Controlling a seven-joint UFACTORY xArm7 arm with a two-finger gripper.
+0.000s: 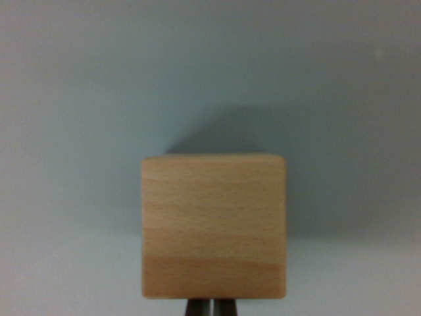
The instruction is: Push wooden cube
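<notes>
A light wooden cube fills the lower middle of the wrist view, resting on a pale blue-grey surface. Its grain runs sideways and it casts a shadow up and to the wrist view's right. Just below the cube's bottom edge, two dark fingertips of my gripper poke into the frame, pressed side by side with only a thin slit between them. The tips sit right against the cube's near face, centred on it. Most of the fingers is cut off by the frame's bottom edge.
The plain blue-grey surface stretches all around the cube. No other objects or edges show in the wrist view.
</notes>
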